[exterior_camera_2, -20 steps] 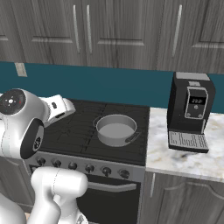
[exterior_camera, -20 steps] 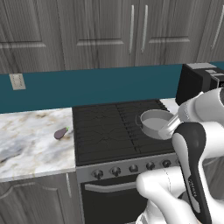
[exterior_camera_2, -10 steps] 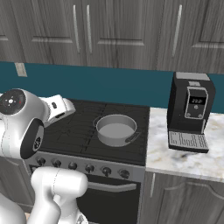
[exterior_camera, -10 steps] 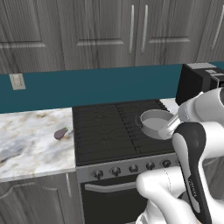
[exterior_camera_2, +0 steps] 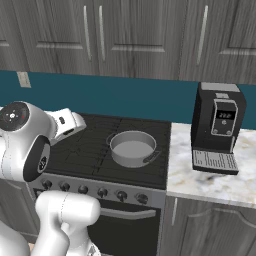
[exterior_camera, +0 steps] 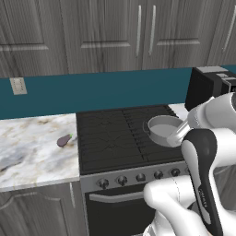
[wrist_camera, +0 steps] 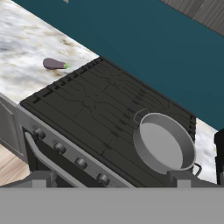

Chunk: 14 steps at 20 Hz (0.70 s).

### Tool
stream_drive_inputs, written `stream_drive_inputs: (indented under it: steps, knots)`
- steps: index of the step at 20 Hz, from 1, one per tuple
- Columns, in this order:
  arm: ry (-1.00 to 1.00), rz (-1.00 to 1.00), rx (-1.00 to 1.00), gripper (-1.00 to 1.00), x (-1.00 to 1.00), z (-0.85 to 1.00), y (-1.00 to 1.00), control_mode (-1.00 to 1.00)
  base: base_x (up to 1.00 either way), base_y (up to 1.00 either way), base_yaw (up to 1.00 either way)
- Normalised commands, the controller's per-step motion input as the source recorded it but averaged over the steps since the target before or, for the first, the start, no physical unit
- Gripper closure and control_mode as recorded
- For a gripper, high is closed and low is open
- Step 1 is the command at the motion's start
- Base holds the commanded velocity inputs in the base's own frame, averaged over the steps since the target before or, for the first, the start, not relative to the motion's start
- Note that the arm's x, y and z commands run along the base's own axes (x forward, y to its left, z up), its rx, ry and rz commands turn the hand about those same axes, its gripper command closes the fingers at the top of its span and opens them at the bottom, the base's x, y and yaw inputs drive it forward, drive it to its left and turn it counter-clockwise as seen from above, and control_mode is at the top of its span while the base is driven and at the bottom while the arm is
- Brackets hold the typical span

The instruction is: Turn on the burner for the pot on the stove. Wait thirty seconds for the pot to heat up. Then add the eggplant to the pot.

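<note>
The stove (exterior_camera: 115,138) has a black grated cooktop (wrist_camera: 96,105) and a row of dark knobs (wrist_camera: 80,163) on its grey front. On the right part of the cooktop stands the pot (wrist_camera: 164,142) (exterior_camera_2: 131,147) (exterior_camera: 163,129), grey, lidless and with nothing in it. The burner under it looks like the other grate sections. The eggplant (wrist_camera: 54,64) (exterior_camera: 64,140) lies on the marble counter left of the stove. My gripper (wrist_camera: 111,178) hangs open above the stove's front edge, holding nothing and well apart from pot and eggplant.
A black coffee machine (exterior_camera_2: 217,127) (exterior_camera: 207,85) stands on the counter right of the stove. The marble counter (exterior_camera: 27,152) stretches to the left. A teal backsplash and grey wall cabinets run behind. The oven door's bar handle (exterior_camera: 115,197) sits below the knobs.
</note>
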Motion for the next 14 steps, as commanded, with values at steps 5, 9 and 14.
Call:
stream_drive_inputs:
  steps: [5, 9, 14]
  knots:
    - [0.0, 0.0, 0.0, -1.0, 0.0, 0.0, 0.0, -1.0, 0.0, 0.0, 0.0]
    - [0.0, 0.0, 0.0, -1.0, 0.0, 0.0, 0.0, -1.0, 0.0, 0.0, 0.0]
    - [0.0, 0.0, 0.0, -1.0, 0.0, 0.0, 0.0, -1.0, 0.0, 0.0, 0.0]
